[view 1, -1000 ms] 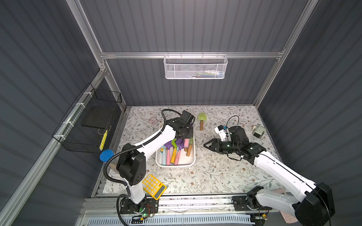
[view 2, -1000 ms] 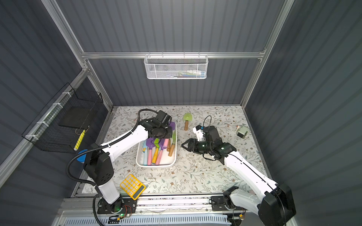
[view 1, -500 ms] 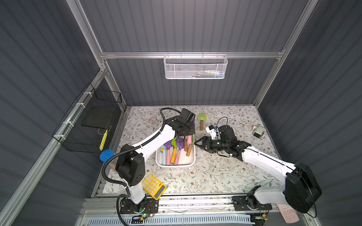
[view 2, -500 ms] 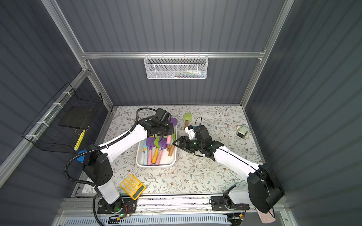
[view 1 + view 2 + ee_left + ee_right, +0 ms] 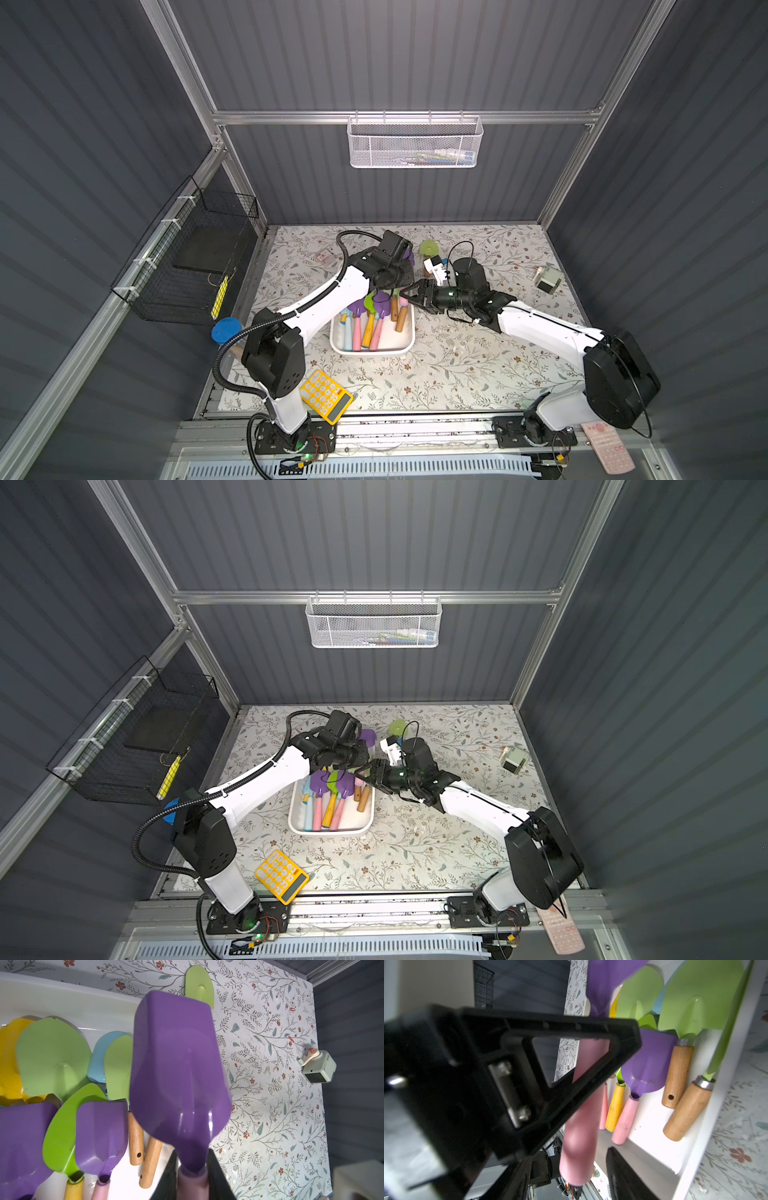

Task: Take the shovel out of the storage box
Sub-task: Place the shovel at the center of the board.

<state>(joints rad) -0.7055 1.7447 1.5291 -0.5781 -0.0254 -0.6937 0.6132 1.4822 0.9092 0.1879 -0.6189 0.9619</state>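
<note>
Purple scoop-bladed plastic shovel [image 5: 178,1064] with a pale pink handle [image 5: 581,1136] hangs raised over the far end of the white shallow rectangular plastic storage box [image 5: 372,352], its blade reaching past the box's far rim. The left end effector [image 5: 193,1172] is clamped tight on the neck, where blade meets handle. That grip seemingly leaves the handle's length free for the other arm. The right end effector [image 5: 409,297], reaching in from the box's right side, has its fingers apart on either side of that pink handle. A sliver of gap shows at one finger, so it looks not yet closed. I judge this a handover, so the shovel can go off to the box's right.

Counted: one shovel held. By blades in the left wrist view, seven lie in the box: two purple [image 5: 101,1136], three green [image 5: 54,1055], one yellow [image 5: 8,1059], one pale blue [image 5: 97,1059]. Two of the green ones carry wooden handles [image 5: 677,1076] along the box's right wall. Most lie flat, blades piled at the far end, which makes a neck the easy place to seize. One more green-bladed shovel [image 5: 428,248] lies on the floral worktop [image 5: 478,374] just beyond the box's far right corner. One yellow calculator [image 5: 326,395] lies off the box's near left corner.
</note>
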